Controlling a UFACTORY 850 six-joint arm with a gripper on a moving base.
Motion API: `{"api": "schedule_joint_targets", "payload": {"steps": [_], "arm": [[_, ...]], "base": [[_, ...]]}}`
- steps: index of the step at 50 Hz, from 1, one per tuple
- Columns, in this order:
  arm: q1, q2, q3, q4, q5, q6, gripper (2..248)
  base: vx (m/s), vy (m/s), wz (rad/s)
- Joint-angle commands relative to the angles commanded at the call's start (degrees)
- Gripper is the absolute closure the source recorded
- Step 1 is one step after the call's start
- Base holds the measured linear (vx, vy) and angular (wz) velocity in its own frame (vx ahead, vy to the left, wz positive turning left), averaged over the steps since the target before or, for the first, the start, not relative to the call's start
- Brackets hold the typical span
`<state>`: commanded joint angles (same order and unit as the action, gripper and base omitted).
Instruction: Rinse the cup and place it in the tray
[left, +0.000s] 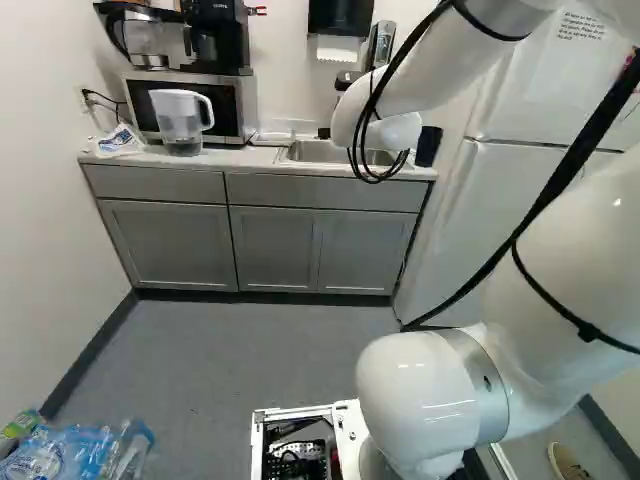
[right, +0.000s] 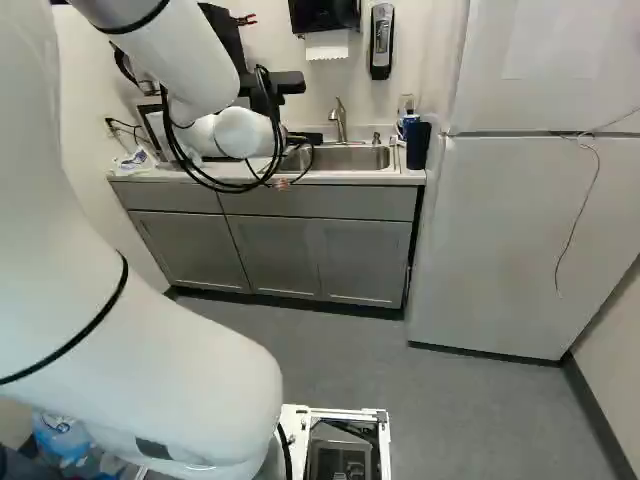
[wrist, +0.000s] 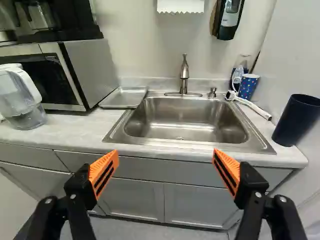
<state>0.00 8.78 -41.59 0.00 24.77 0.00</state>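
In the right base view, part of my black gripper (right: 288, 84) shows past the arm's wrist; its fingertips are not clear there. In the wrist view my gripper (wrist: 166, 161) stands open before the counter's front, nothing between its orange pads. A dark blue cup (wrist: 297, 120) stands upright near the counter's right end. Behind it, by the sink's back right corner, is a blue dotted cup (wrist: 248, 86). Which one the task means, I cannot tell. Ahead of the fingers lies the sink (wrist: 186, 120) with its faucet (wrist: 184, 75). A shallow metal tray (wrist: 123, 97) rests between sink and microwave.
A water pitcher (left: 180, 120) stands before the microwave (left: 238, 105). A white brush-like tool (wrist: 252, 106) lies beside the sink. The soap dispenser (right: 381, 42) and towel holder (right: 326, 15) hang above. The fridge (right: 520, 240) flanks the counter; bottles (left: 75, 450) are low at the left.
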Motion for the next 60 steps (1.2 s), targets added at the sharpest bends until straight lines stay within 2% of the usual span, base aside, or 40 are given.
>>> {"api": "schedule_joint_targets", "payload": {"steps": [60], "arm": [[0.00,-1.05,-8.26,0.00,-3.92,0.00,3]], "base": [[0.000,0.000,0.000]]}}
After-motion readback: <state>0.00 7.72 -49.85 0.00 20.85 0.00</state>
